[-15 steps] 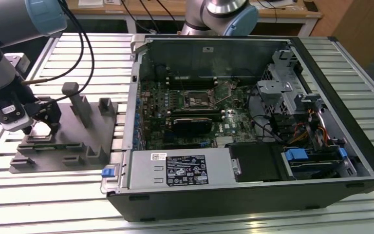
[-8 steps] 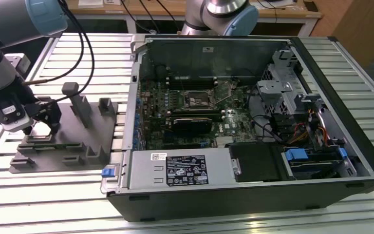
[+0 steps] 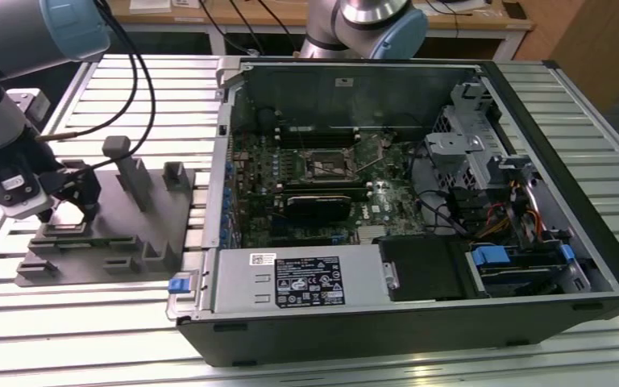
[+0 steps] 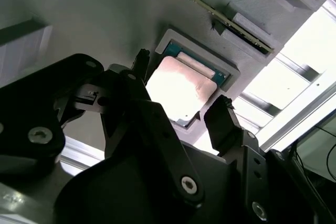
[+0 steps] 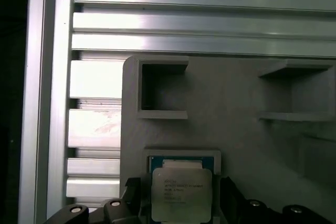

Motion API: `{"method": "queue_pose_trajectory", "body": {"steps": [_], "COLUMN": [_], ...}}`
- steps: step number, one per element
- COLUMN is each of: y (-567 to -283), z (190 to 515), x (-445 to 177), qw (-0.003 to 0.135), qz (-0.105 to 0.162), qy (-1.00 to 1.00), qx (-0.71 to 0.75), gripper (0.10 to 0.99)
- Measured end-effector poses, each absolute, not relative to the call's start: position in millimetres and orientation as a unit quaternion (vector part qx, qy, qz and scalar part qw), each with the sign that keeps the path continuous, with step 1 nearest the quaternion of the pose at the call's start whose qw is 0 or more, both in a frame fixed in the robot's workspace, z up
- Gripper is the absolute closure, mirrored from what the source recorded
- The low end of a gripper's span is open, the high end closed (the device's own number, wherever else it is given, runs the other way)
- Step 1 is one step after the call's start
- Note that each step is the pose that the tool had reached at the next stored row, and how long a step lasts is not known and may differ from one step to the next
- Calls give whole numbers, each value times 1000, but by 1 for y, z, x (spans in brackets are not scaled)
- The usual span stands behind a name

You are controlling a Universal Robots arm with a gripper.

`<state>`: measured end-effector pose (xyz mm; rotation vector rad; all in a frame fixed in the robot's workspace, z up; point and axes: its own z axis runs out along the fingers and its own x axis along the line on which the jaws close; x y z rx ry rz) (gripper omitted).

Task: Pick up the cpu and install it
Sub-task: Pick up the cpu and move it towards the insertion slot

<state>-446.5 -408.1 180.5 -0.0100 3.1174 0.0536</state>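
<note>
The cpu [image 4: 181, 88] [image 5: 181, 192] is a small square chip with a pale metal top. It lies flat in a shallow recess of the grey plastic tray [image 3: 138, 242] [image 5: 231, 98], at the exterior view's left. My gripper [image 3: 68, 214] [image 4: 182, 90] [image 5: 180, 188] hangs low over that recess. It is open, with one black finger [image 4: 140, 64] on each side of the chip and a small gap to each edge. In both wrist views the chip still rests in its recess. The dark square socket [image 3: 326, 165] sits on the motherboard inside the open computer case [image 3: 417, 298].
Upright grey blocks [image 3: 129, 173] rise from the tray just beside my gripper. Black cables [image 3: 126, 89] loop from the arm above the tray. The slatted aluminium table [image 3: 94, 322] runs around tray and case. The case's tall side wall [image 3: 223, 161] stands between tray and motherboard.
</note>
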Motion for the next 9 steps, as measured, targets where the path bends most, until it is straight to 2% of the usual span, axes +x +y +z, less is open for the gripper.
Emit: {"method": "queue_pose_trajectory", "body": {"steps": [9], "y": [-408], "z": [180], "x": [-447], "qw": [12], "qz": [19], "qy": [1000], "qx": [4], "gripper": [380]}}
